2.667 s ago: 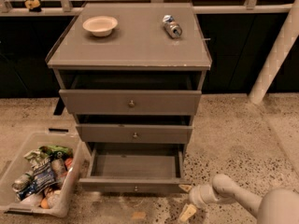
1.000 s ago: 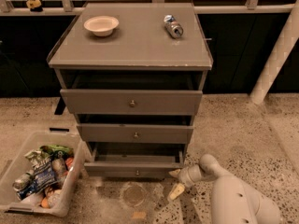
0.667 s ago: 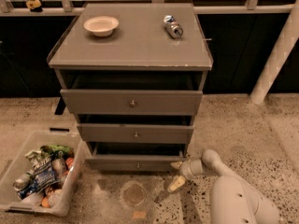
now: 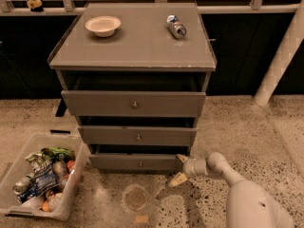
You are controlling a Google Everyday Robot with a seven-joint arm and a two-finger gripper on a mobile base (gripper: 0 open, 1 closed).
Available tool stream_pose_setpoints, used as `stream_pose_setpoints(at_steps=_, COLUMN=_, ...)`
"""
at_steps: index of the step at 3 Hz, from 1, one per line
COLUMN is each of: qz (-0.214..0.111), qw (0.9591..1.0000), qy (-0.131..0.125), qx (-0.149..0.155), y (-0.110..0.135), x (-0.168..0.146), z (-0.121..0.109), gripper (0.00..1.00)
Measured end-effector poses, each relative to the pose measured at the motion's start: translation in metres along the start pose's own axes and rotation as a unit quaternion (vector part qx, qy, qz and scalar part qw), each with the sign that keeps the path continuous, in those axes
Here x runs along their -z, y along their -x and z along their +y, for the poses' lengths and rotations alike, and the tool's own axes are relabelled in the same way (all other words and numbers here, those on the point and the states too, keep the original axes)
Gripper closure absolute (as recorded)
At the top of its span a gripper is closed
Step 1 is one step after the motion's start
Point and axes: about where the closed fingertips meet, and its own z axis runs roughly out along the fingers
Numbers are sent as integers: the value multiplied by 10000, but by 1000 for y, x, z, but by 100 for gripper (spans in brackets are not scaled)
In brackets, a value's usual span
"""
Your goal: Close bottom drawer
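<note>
We count three flat-fronted grey drawers with round metal knobs, the bottom drawer (image 4: 137,162) at the cabinet's (image 4: 133,49) 6 o'clock nearly in, one cream gripper (image 4: 179,169) at its 3 o'clock, fingers spread and empty, one round bowl (image 4: 103,25), one can (image 4: 176,26), one clear plastic bin (image 4: 76,178).

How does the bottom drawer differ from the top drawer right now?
The top drawer has a taller front; the bottom drawer has a low one. The open gripper sits at the bottom drawer's right end, none near the top drawer. Both are grey, with one small round knob.
</note>
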Motion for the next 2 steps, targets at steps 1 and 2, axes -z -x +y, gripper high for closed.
stream_pose_setpoints(at_steps=1, qz=-14, qw=10000, qy=26, qx=32, y=2, x=-2, z=3, gripper=0)
stream_pose_setpoints(at_steps=2, qz=36, qw=9998, qy=37, qx=192, y=6, x=-1, z=18, gripper=0)
